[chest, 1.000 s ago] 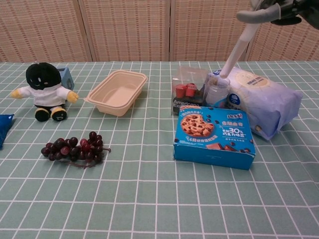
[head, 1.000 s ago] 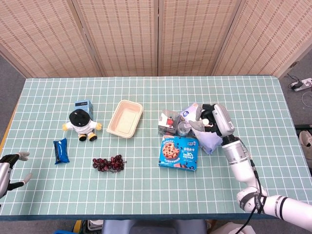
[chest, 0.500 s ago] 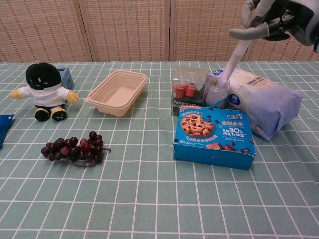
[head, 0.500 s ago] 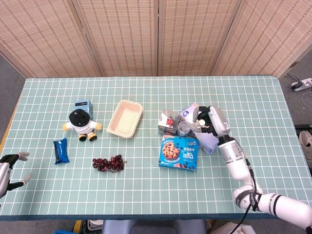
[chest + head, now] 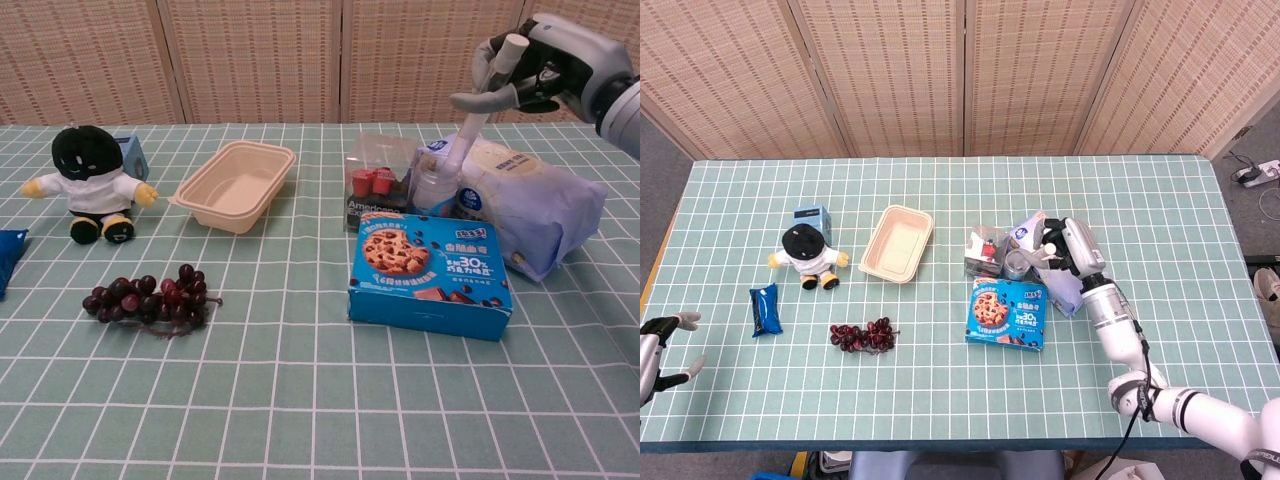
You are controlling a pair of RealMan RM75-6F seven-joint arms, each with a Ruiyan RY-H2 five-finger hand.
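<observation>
The right hand (image 5: 545, 62) hovers above the small clear plastic jar (image 5: 434, 188), fingers closed, holding a long white tube; the tube points down at it. By my reckoning, the grasp is already made. The left hand (image 5: 660, 350) rests released, well apart.

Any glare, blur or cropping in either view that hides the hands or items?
Head view: even light, sharp, soft shadows; the left hand is cut by the frame edge. Chest view: sharp, no glare; the right hand sits near the top edge, and the blue packet is cropped at left.
</observation>
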